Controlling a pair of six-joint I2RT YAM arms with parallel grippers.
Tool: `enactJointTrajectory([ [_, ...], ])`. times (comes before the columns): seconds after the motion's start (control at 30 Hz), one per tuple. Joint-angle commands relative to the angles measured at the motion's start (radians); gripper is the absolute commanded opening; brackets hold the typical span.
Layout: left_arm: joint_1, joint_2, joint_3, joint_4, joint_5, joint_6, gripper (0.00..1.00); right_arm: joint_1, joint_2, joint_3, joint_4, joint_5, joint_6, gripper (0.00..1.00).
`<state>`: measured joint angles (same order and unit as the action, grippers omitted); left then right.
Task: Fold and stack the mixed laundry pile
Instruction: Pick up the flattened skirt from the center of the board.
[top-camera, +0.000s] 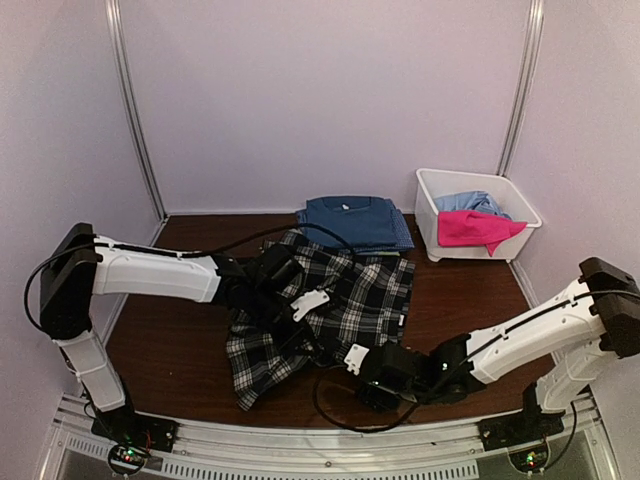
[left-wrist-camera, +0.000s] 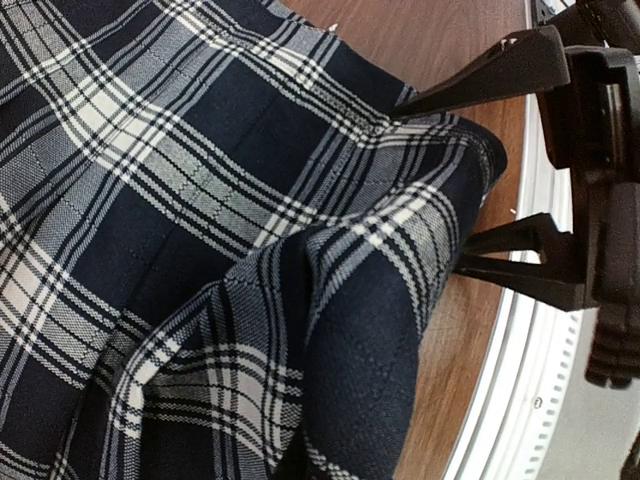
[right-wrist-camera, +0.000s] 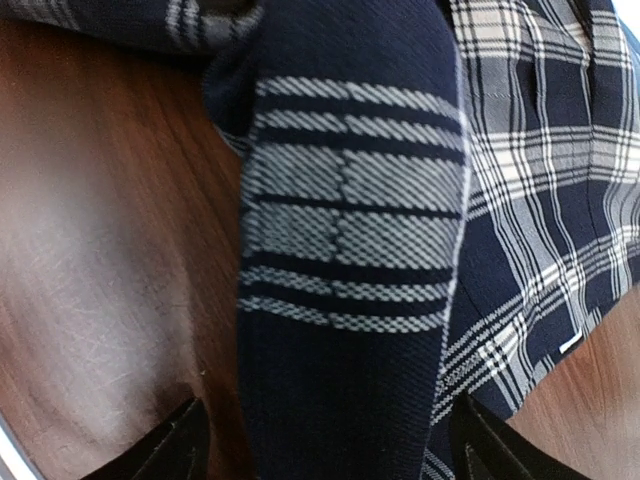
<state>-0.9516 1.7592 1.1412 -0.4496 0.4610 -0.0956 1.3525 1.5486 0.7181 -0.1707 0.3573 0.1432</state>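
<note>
Here the spread right tool straddles the plaid shirt's edge.

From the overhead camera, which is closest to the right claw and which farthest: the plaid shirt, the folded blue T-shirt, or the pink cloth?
1. Plaid shirt: a fold sits between the fingers of the right claw.
2. Blue T-shirt: folded, just behind the shirt.
3. Pink cloth: in the white bin, far right.
</note>
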Motion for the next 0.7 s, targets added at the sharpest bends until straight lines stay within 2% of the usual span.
enactJointTrajectory([
  [0.0, 0.011, -0.003, 0.007, 0.016, 0.037, -0.011, 0.11, 0.011, 0.039, 0.047, -0.077, 0.181, 0.058, 0.76],
  [0.07, 0.014, -0.017, -0.004, 0.005, 0.019, -0.014, 0.15, 0.009, 0.048, 0.084, -0.135, 0.225, 0.082, 0.61],
  [0.2, 0.022, -0.079, -0.072, 0.006, -0.067, -0.03, 0.29, -0.008, 0.013, 0.125, -0.199, 0.203, 0.078, 0.11],
  [0.27, 0.023, -0.12, -0.111, -0.002, -0.143, -0.042, 0.37, -0.023, -0.021, 0.129, -0.21, 0.16, 0.073, 0.0],
  [0.43, 0.022, -0.259, -0.25, -0.023, -0.311, -0.063, 0.57, -0.061, -0.099, 0.148, -0.24, 0.04, 0.049, 0.0],
  [0.67, -0.006, -0.348, -0.4, 0.014, -0.32, -0.112, 0.62, -0.133, -0.111, 0.168, -0.276, -0.07, 0.068, 0.0],
])
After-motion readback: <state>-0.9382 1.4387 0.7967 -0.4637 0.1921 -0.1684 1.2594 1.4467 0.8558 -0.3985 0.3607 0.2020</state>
